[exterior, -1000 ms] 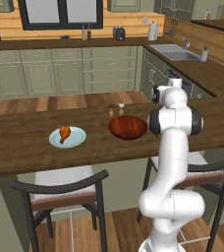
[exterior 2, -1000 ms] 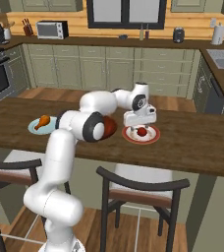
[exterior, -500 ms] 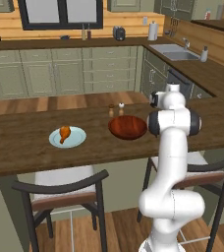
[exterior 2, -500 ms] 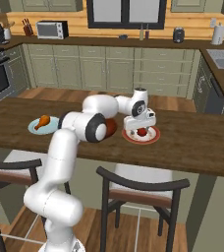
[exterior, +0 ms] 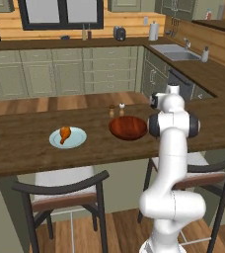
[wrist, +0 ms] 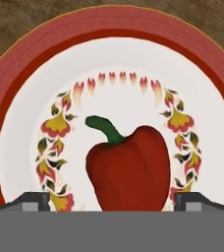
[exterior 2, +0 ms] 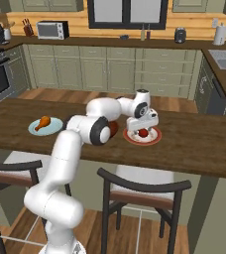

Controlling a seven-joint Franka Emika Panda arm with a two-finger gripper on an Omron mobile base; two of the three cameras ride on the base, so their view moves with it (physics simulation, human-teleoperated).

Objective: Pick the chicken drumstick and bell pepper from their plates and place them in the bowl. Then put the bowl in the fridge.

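A red bell pepper [wrist: 128, 167] with a green stem lies on a white plate with a red rim [wrist: 45, 59]. My gripper [wrist: 113, 203] is open just above it, one dark fingertip [wrist: 35, 201] on each side of the pepper and clear of it. In the right base view the gripper [exterior 2: 143, 125] hangs over the pepper [exterior 2: 143, 132] and its plate [exterior 2: 155, 138]. The reddish-brown bowl [exterior: 128, 128] stands left of that plate. The orange-brown drumstick [exterior: 64, 134] lies on a pale blue plate [exterior: 77, 142] further left. The fridge is out of view.
Two small shakers [exterior: 116, 110] stand just behind the bowl. Bar stools [exterior: 60, 188] [exterior 2: 142, 186] stand under the counter's near edge. A sink [exterior: 176, 49] sits in the back right counter.
The hand has come down a little towards the pepper on the red-rimmed plate. Nothing else has moved.
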